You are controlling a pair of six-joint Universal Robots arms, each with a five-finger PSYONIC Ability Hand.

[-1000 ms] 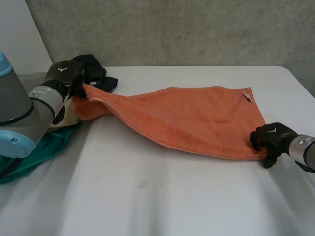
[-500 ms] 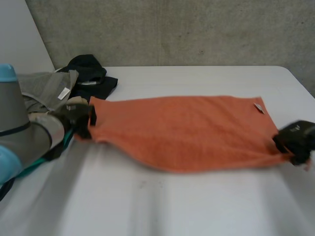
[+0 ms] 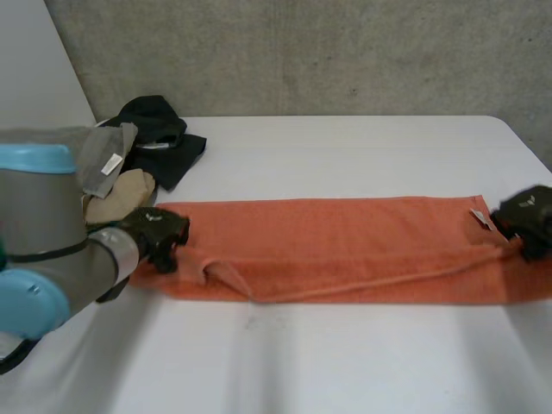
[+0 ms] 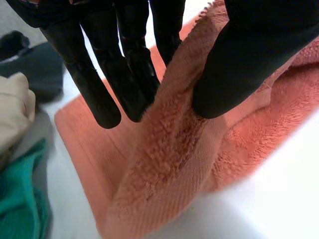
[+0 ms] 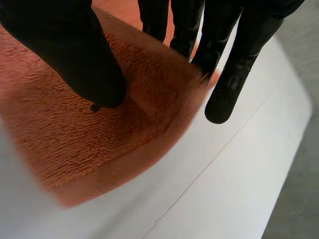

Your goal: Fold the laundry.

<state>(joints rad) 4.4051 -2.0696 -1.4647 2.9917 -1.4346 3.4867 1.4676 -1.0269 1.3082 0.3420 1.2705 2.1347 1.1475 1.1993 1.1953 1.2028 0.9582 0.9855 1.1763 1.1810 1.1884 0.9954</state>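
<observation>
**A:** How far is the folding now?

**B:** On the white table (image 3: 345, 371), the long orange terry towel (image 3: 345, 246) lies as a narrow strip from the left side to the right. An edge line runs along the strip, so I judge it is being doubled once along its length. The first fold is still being made. Near the left end there is a small bunch to smooth.

**A:** What is left, then?

**B:** I think the first fold must be finished, then the strip folded shorter, end to end. The heap of other clothes (image 3: 151, 129), black, grey and beige, lies unfolded just behind the towel's left end.

**A:** And the hands?

**B:** The left hand (image 3: 155, 235) pinches the towel's left end, with a ridge of cloth between thumb and fingers. The right hand (image 3: 528, 216) grips the right end at a corner, thumb on top and fingers at the edge.
</observation>
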